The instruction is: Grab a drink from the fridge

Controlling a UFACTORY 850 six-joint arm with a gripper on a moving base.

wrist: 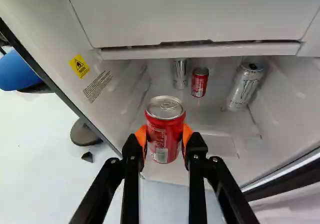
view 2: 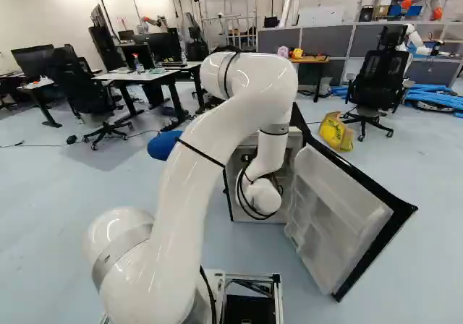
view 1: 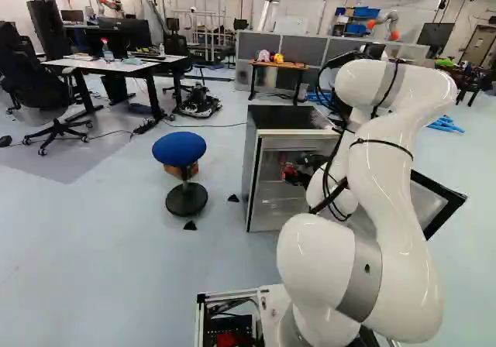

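My gripper (view 1: 297,175) reaches into the open front of the fridge (view 1: 280,118) in the left base view. The wrist view shows the gripper (wrist: 164,143) shut on a red drink can (wrist: 165,126), an orange pad on either side of it. The can is upright, its silver top uncovered. Farther inside the fridge are a slim silver can (wrist: 180,74), a smaller-looking red can (wrist: 199,82) and a tilted white can (wrist: 244,86). My arm hides the gripper in the right base view.
The fridge door (view 2: 340,215) stands wide open, right of the arm. A blue stool (view 1: 180,150) is left of the fridge. Desks (view 1: 116,64) and office chairs stand farther back, and a yellow bag (view 2: 336,131) lies beyond the door. Another robot (view 2: 422,4) is at the far right.
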